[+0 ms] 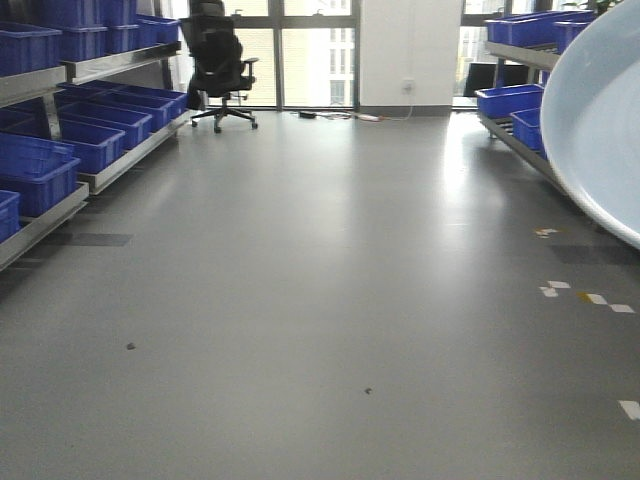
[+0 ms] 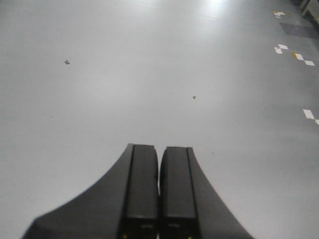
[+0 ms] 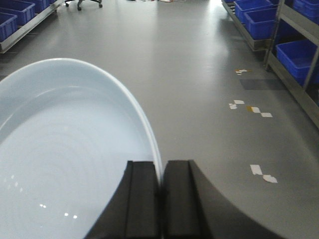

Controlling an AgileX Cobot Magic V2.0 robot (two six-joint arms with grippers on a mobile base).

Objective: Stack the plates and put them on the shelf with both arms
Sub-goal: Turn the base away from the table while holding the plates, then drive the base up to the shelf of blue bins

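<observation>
One pale bluish-white plate (image 3: 65, 149) fills the lower left of the right wrist view, held tilted up on edge above the floor. My right gripper (image 3: 160, 167) is shut on its rim, one finger on each side. The same plate (image 1: 600, 120) juts in at the right edge of the front view. My left gripper (image 2: 159, 148) is shut with nothing in it and hangs over bare grey floor. Steel shelf racks (image 1: 140, 150) line the room's sides; I cannot tell which one is the task's shelf.
Blue crates (image 1: 40, 170) fill the left racks, and more crates (image 3: 259, 22) sit on the right rack (image 3: 299, 20). A black office chair (image 1: 220, 60) stands by the far windows. White tape scraps (image 1: 590, 297) mark the floor at the right.
</observation>
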